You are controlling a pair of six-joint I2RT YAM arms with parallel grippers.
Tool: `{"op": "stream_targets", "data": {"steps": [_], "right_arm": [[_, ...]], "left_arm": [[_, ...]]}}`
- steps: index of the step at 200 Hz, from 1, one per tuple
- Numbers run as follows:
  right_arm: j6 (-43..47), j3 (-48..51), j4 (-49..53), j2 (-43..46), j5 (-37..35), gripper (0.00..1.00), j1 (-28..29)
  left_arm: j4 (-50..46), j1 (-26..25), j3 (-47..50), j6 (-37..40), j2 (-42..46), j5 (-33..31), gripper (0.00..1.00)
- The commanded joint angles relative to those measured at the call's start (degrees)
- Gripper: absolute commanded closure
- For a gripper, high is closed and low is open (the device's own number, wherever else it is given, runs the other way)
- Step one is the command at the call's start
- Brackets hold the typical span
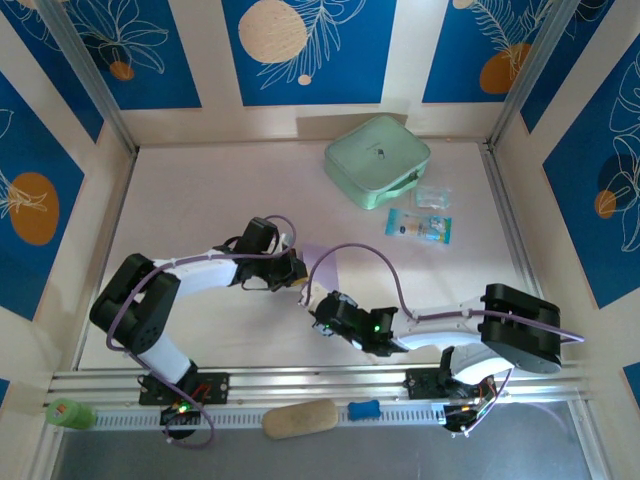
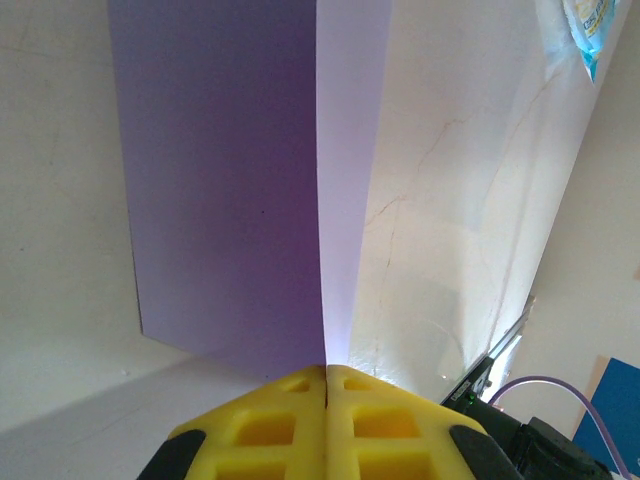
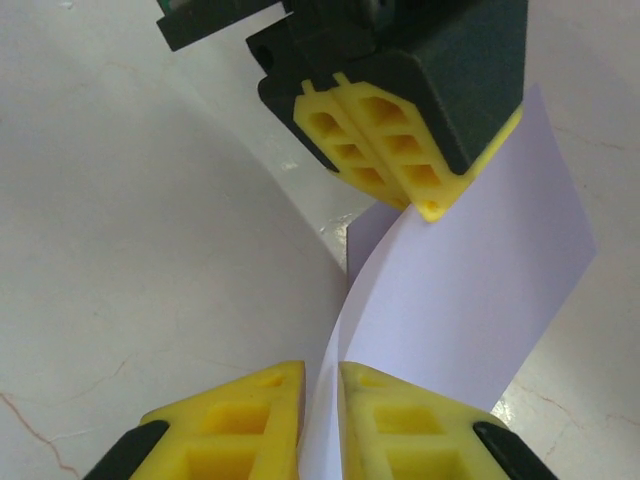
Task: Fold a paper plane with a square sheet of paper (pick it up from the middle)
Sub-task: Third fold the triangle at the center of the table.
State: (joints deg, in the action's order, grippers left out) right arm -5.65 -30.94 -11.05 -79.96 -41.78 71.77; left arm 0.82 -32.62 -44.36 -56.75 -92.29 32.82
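The left fingers (image 2: 262,428) are closed tight on the square sheet of paper (image 2: 230,180); the right fingers (image 3: 235,425) stand slightly apart around it. Better to align both halves before pressing.

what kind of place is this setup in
Probably a robotics lab cell, not a home: a pale table boxed in by blue printed panels, with two arms bolted to a metal rail at its near edge.
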Motion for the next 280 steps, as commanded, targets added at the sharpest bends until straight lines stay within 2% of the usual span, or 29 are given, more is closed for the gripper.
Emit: {"op": "stream_targets", "data": {"steps": [1,71,89,126,151,173,222,280], "right_arm": [[-1.4,1.3,0.1,1.2,0.7,0.85,-0.5],[-1.5,0.9,0.5,1.1,1.8,0.92,-0.6],[-1.8,0.7,0.9,1.3,3.2,0.93,-0.7],[-4.9,-0.1,3.8,1.4,7.9,0.94,-0.9],[-9.2,-1.6,7.4,1.3,12.1,0.95,-1.9],[-13.7,-3.7,10.8,0.7,16.7,0.95,-3.8],[-23.8,-10.4,18.2,-3.3,27.0,0.95,-8.4],[-29.9,-15.9,19.4,-8.7,37.6,0.95,-13.4]], "left_arm": [[-0.5,0.5,0.4,-0.4,0.6,0.8,1.00],[-0.6,0.5,0.3,-0.5,0.7,0.6,1.00],[-0.9,0.5,0.3,-0.3,1.0,0.3,0.93],[-5.2,0.5,0.2,1.3,4.0,-3.5,0.69],[-10.2,0.5,-0.2,3.3,7.2,-7.9,0.60],[-13.2,0.5,0.0,4.9,9.7,-10.7,0.58],[-13.2,0.6,2.3,8.7,13.9,-10.8,0.61],[-15.0,1.2,1.4,13.1,16.7,-11.1,0.76]]}}
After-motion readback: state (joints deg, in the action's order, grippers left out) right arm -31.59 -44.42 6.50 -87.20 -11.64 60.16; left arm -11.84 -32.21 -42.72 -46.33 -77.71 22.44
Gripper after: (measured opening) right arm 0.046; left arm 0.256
